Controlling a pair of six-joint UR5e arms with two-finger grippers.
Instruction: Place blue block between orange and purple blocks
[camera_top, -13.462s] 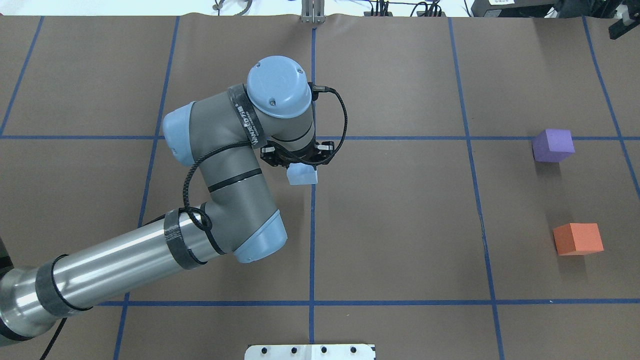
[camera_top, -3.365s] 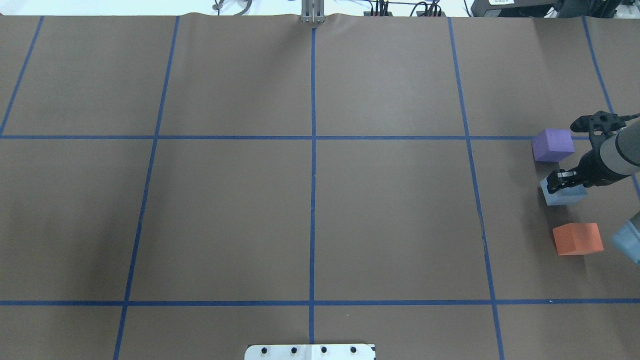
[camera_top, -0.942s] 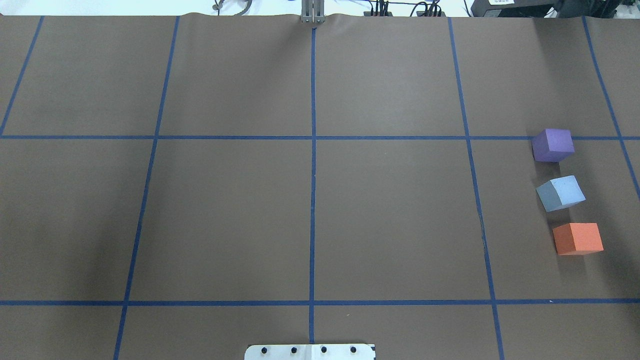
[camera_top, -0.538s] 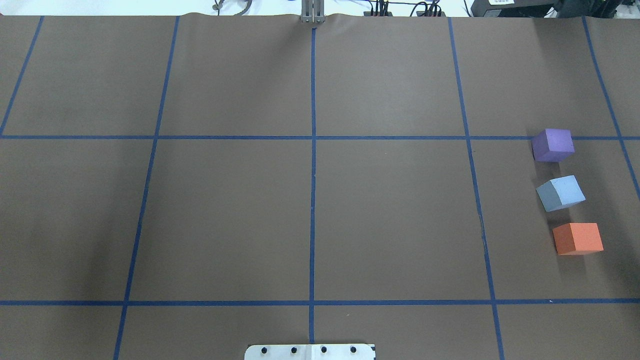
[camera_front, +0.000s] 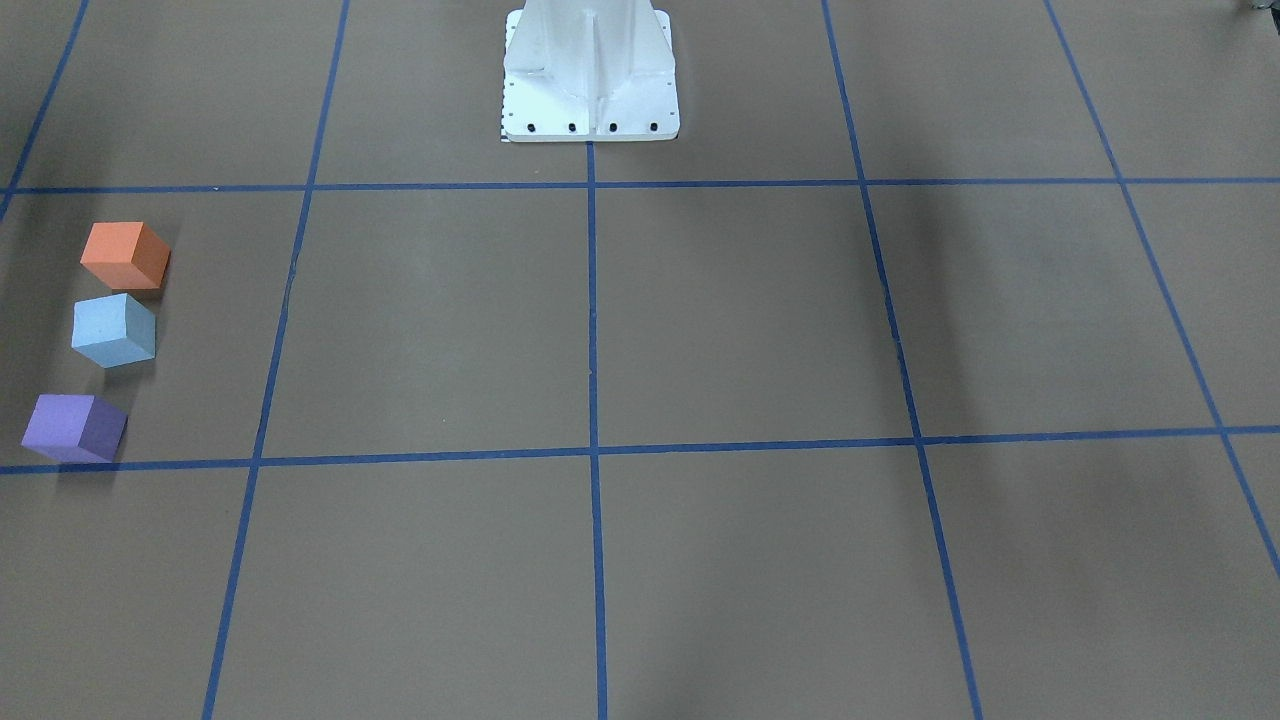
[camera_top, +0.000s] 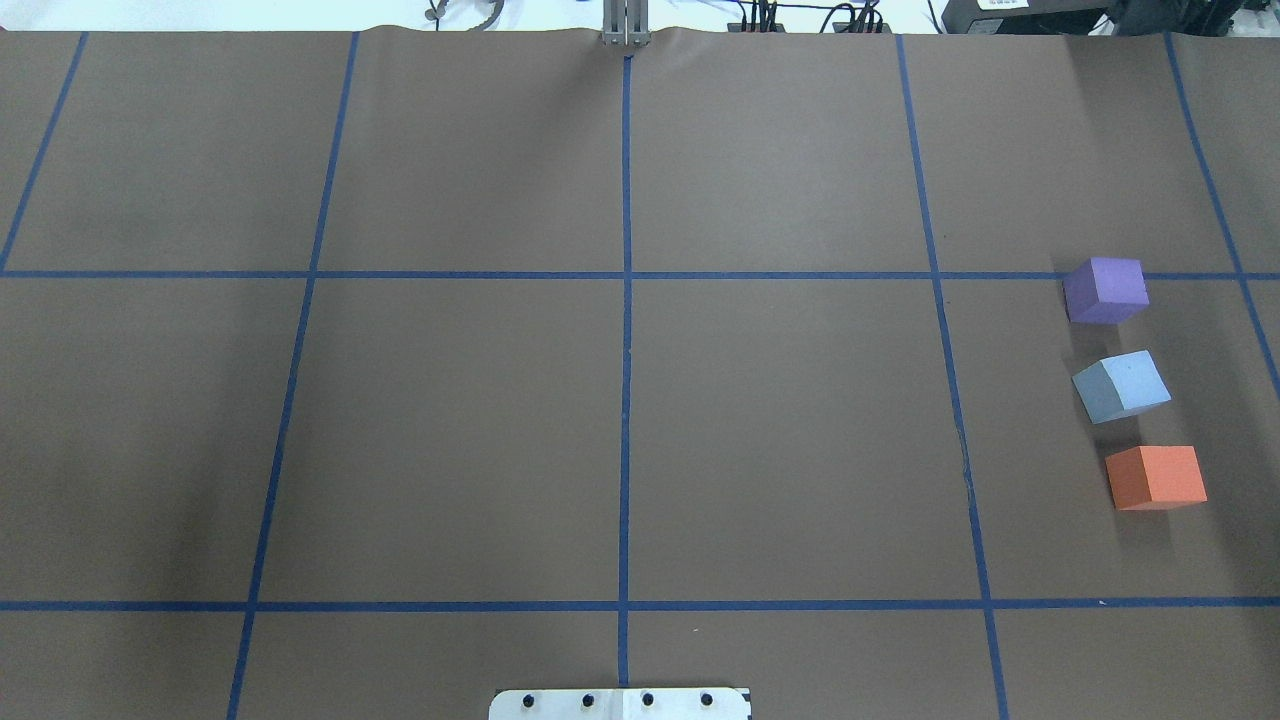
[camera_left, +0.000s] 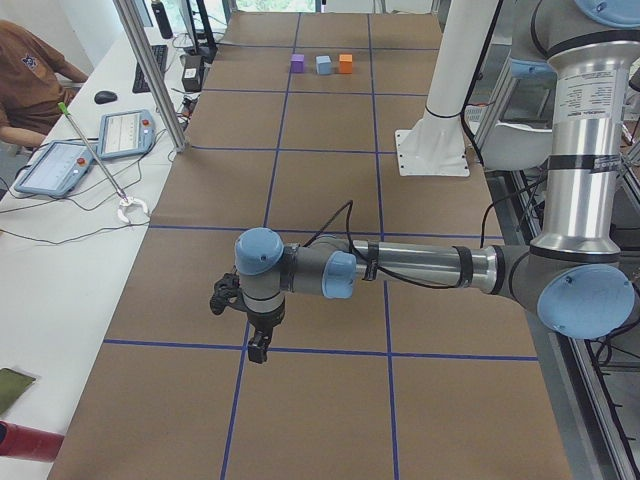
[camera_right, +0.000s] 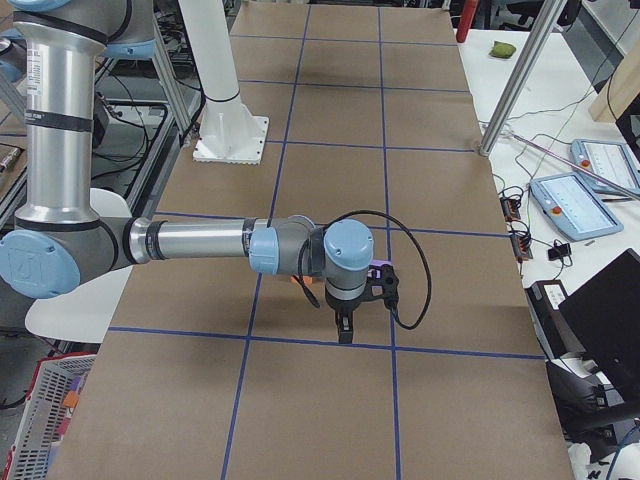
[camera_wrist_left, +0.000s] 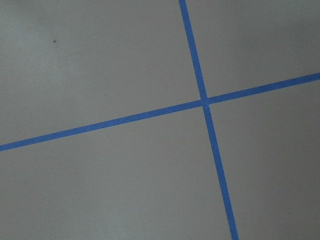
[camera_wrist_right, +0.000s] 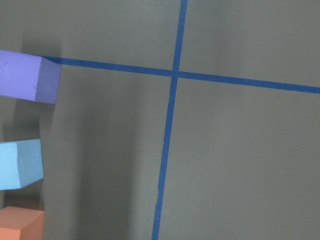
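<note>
The blue block (camera_top: 1120, 385) lies on the table between the purple block (camera_top: 1105, 290) and the orange block (camera_top: 1155, 477), apart from both and turned a little. The front view shows the same row: orange (camera_front: 124, 255), blue (camera_front: 114, 330), purple (camera_front: 74, 427). The right wrist view has all three at its left edge: purple (camera_wrist_right: 29, 76), blue (camera_wrist_right: 20, 164), orange (camera_wrist_right: 20, 225). My left gripper (camera_left: 258, 350) shows only in the left side view, far from the blocks. My right gripper (camera_right: 344, 328) shows only in the right side view. I cannot tell whether either is open.
Blue tape lines (camera_top: 625, 300) divide the brown table into squares. The white robot base plate (camera_front: 590, 90) stands at the robot's side of the table. An operator's bench with tablets (camera_left: 125, 130) runs along the far edge.
The blue block went from the left gripper at mid-table to between the purple and orange blocks. The right gripper, at it 3.4 s ago, has left the overhead view. Nothing moved in the last second.
</note>
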